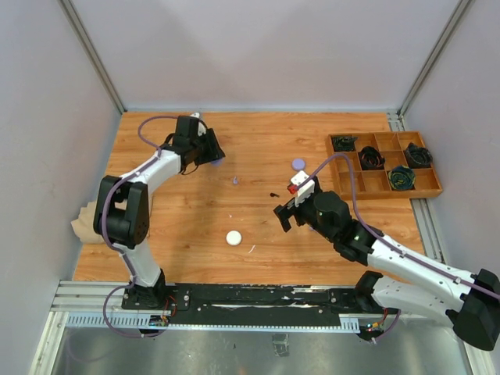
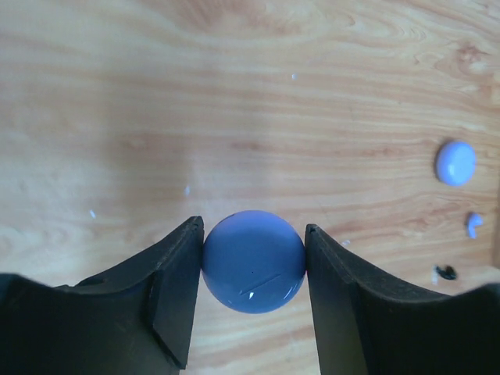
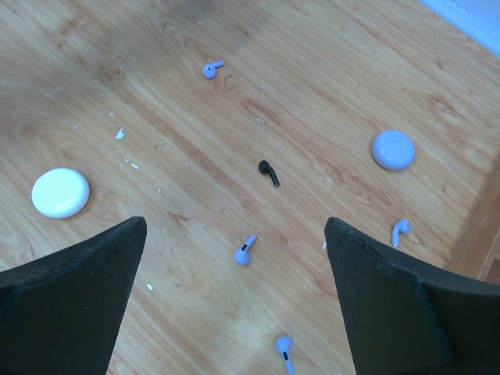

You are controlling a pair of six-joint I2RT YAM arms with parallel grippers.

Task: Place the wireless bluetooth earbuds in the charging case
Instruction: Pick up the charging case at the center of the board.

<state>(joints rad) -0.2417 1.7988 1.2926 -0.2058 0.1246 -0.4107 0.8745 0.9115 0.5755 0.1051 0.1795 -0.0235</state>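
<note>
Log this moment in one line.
left hand: shut on blue case | right hand: open, above loose earbuds | white case: untouched

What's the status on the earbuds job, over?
Left gripper jaws shut on the blue case. Right gripper open above loose lavender earbuds and one black earbud on the table. Nothing seen in the way.

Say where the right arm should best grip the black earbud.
Probably by its rounded head, from straight above: the black earbud lies flat with free space around it, so the open right fingers can straddle the head across its width.
</note>
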